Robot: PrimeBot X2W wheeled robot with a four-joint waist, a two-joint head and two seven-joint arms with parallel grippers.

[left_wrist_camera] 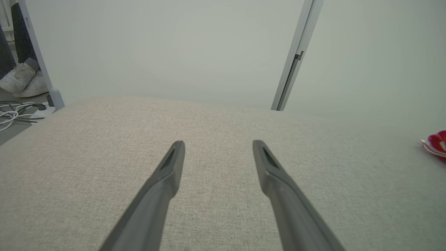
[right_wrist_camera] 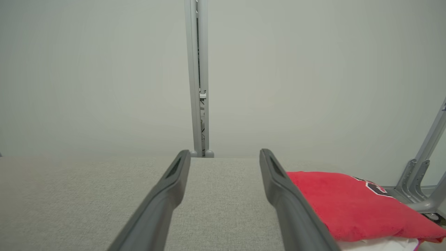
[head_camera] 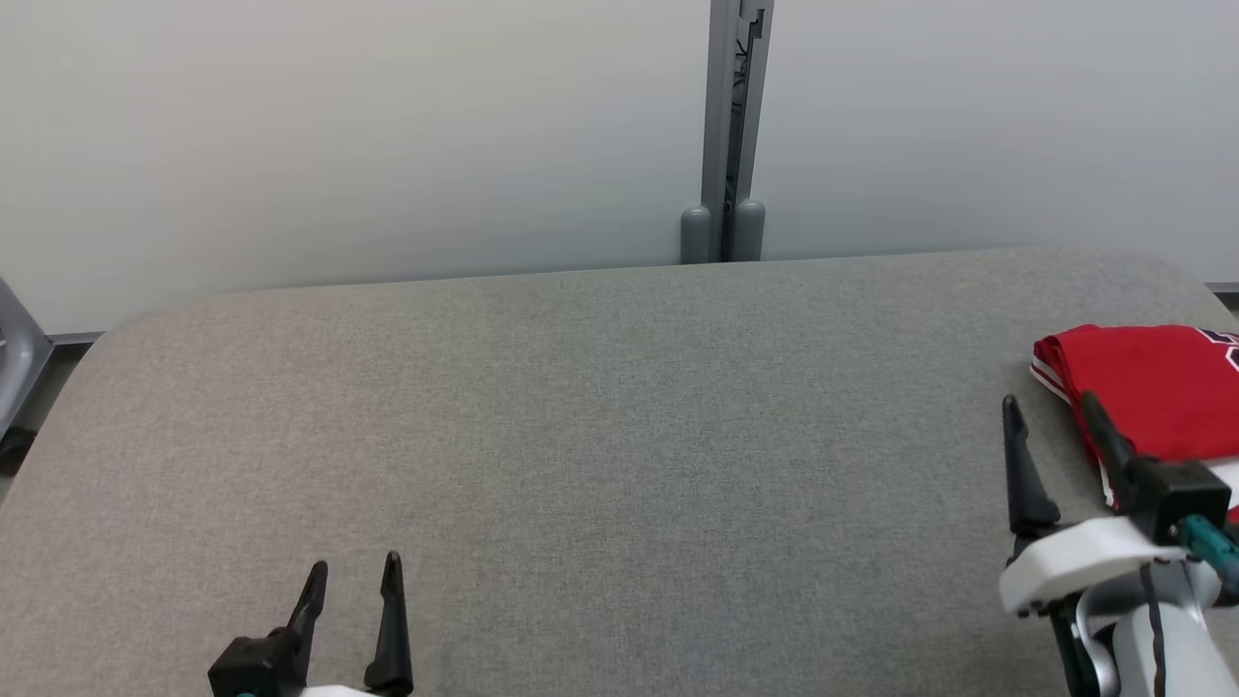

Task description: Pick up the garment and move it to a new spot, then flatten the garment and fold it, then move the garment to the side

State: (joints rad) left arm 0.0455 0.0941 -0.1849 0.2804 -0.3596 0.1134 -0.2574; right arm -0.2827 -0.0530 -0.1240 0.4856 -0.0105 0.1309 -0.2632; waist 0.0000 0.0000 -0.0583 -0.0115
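Even, soft light; mostly sharp.

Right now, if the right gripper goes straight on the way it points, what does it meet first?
Probably the white wall panel beyond the table; the red garment's edge lies just beside the outer finger of the right gripper. Between the fingers lies bare table, though depth is unclear.

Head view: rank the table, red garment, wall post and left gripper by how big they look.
1. table
2. red garment, cut off by the frame edge
3. wall post and left gripper: alike; the gripper is nearer and cropped
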